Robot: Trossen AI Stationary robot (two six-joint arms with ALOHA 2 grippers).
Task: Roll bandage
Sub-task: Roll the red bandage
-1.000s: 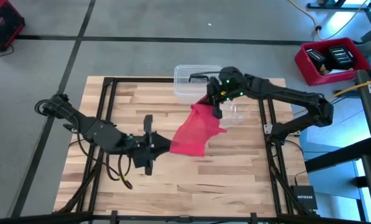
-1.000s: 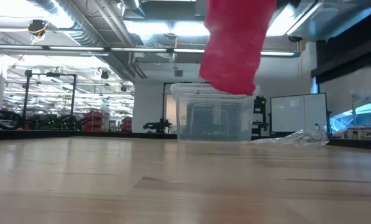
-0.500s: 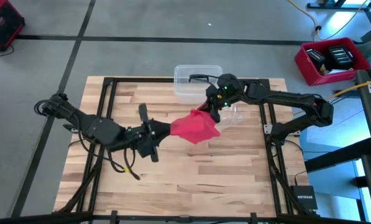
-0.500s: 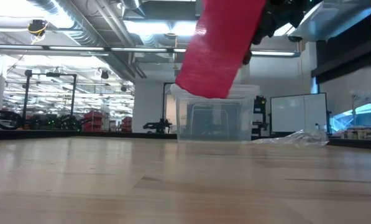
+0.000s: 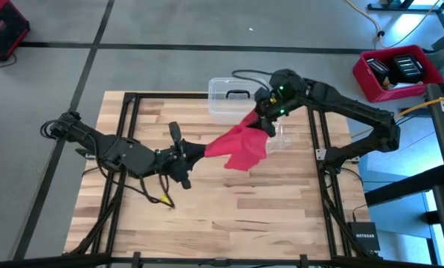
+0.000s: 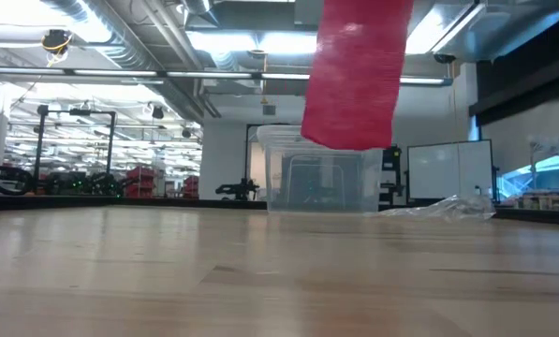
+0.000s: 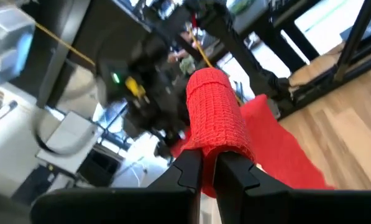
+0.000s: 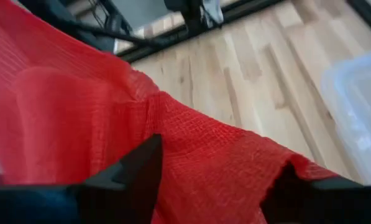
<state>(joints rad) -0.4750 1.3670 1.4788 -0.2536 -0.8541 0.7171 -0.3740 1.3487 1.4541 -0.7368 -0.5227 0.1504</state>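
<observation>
Item: bright red woven fabric bandage (image 5: pixel 236 147), part-rolled, held above the wooden surface (image 5: pixel 229 216). Left claw (image 7: pixel 208 169) clamps the rolled end; right claw (image 8: pixel 213 168) spread around the loose tail. Risk: unheld tail slackens and the roll unwinds.

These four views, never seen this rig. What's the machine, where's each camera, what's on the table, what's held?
Two dark robot arms at a wooden table. One camera looks straight down, one sits at table-top height, one rides each wrist. The left gripper has its fingers shut on the rolled end of the red bandage, which hangs in the air across to the right gripper, whose fingers are spread either side of the cloth. At the far edge stand a clear plastic box and a crinkled clear wrapper.
</observation>
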